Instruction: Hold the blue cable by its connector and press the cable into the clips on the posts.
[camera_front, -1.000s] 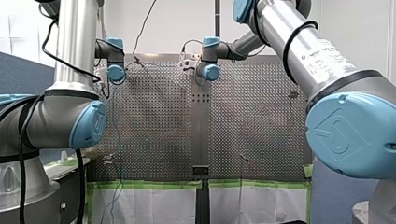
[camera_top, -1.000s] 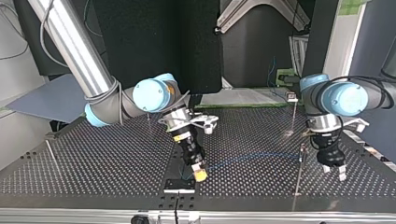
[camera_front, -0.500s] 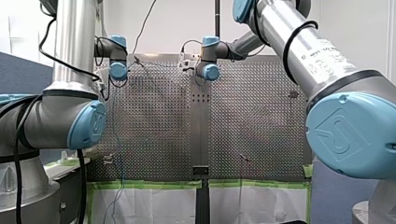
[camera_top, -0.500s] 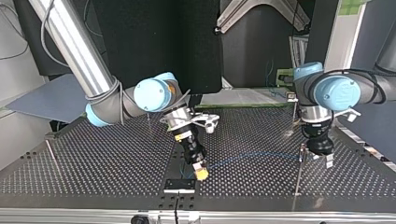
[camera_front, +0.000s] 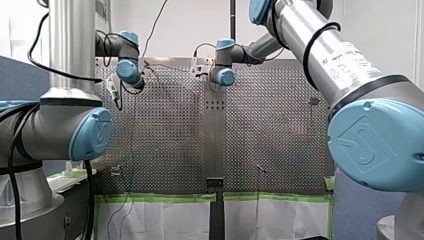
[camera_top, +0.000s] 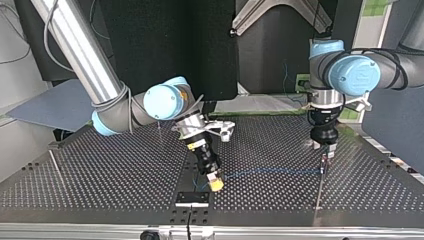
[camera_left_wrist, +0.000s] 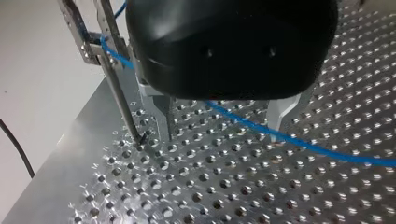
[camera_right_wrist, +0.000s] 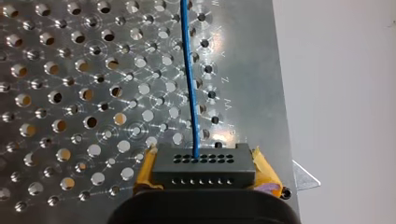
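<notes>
My right gripper (camera_top: 215, 184) is shut on the black connector (camera_right_wrist: 204, 169), gripped between its yellow pads (camera_right_wrist: 144, 170). From the connector the blue cable (camera_top: 270, 171) runs almost straight across the perforated table to a clip (camera_top: 325, 160) on a thin post (camera_top: 320, 187) at the top view's right. My left gripper (camera_top: 323, 149) hangs just above that clip, open. In the left wrist view the cable (camera_left_wrist: 243, 122) passes from the clipped post (camera_left_wrist: 112, 79) between the metal fingers (camera_left_wrist: 164, 116) of my left gripper (camera_left_wrist: 220, 135), and neither finger grips it.
Another thin post (camera_top: 56, 169) stands at the top view's left, and one more (camera_top: 159, 131) behind my right arm. A black plate (camera_top: 192, 198) lies on the table in front of the connector. The table's edge (camera_left_wrist: 79, 140) runs close beside the clipped post.
My left arm has swung leftward and back in the top view, from beside the post to above its clip. The cable has pulled straighter. My right gripper has stayed put.
</notes>
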